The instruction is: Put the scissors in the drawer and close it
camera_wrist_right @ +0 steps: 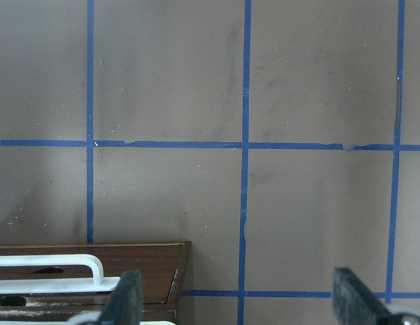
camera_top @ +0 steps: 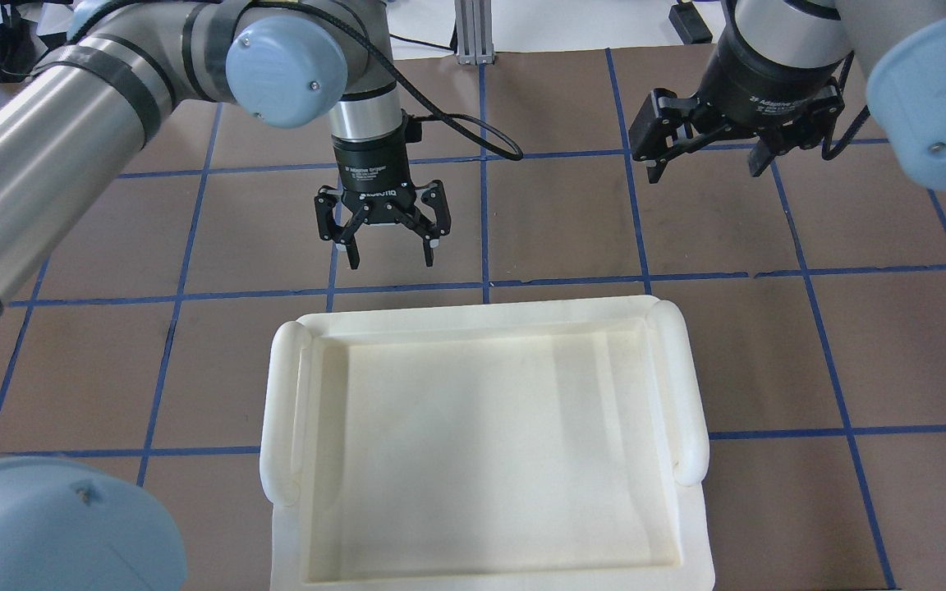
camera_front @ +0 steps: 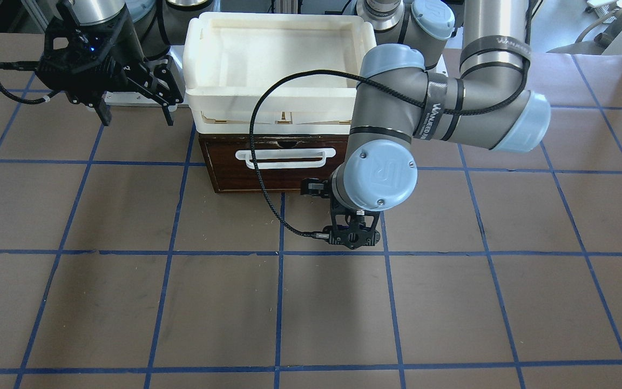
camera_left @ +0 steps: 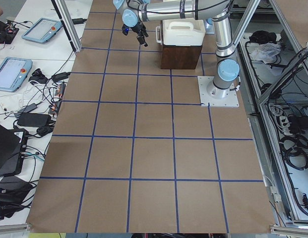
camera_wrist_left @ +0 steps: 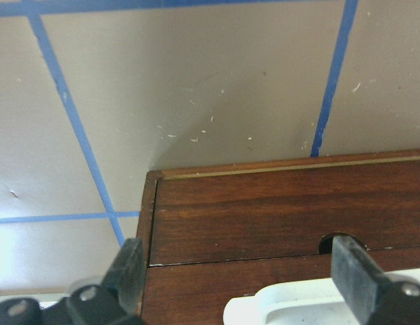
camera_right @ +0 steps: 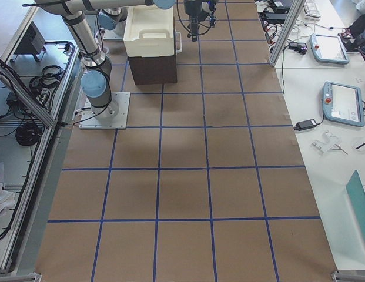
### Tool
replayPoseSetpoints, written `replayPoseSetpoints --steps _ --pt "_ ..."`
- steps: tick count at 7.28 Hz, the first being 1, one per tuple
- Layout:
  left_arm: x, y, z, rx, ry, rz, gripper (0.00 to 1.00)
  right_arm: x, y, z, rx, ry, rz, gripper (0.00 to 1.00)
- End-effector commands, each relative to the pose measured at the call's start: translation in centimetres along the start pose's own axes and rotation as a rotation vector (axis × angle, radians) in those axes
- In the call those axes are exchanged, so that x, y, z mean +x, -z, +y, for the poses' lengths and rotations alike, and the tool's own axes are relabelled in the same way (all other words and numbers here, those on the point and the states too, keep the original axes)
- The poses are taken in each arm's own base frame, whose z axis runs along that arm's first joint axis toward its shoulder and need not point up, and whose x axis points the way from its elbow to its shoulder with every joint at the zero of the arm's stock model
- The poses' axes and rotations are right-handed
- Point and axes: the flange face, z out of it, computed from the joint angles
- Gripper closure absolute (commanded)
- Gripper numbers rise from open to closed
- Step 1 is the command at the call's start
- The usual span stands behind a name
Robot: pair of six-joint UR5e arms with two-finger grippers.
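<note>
Scissors: not seen in any view, neither on the table (camera_front: 127, 302) nor in either jaws. Judged to lie inside the drawer, but this cannot be confirmed.
Drawer (camera_front: 276, 173): dark brown front with a chipped top edge. It looks flush with its housing under the white tray (camera_top: 284, 410), so judged shut.
Handle: white bar handle (camera_front: 286, 158) across the drawer front, with nothing touching it.
Left gripper (camera_top: 390, 261): jaws spread and empty. It hangs just in front of the drawer face, near the handle but apart from it. The wrist view shows the wood front and the handle's end between the fingers, without contact. This position suits a push on the front.
Right gripper (camera_top: 703, 168): jaws spread, holding nothing. It is raised beside the tray, well apart from the drawer, likely parked out of the left arm's way.
Task status: judged essentially complete, pending a check that the scissors are inside.
Risk: if the drawer is not fully seated, a light push on its front would be needed.
</note>
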Motion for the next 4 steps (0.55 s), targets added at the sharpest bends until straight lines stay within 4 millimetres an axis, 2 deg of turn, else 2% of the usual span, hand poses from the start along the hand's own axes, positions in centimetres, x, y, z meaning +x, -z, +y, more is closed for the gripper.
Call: replayPoseSetpoints --steps 1,4 --pt "-2.6 5.7 0.4 0.226 0.021 0.007 0.00 0.0 0.0 0.0 0.001 0.001 -0.001 0.00" --pt "-6.1 11.7 6.1 0.390 0.061 -0.030 0.00 -0.1 0.0 0.1 -0.001 0.009 -0.002 0.00"
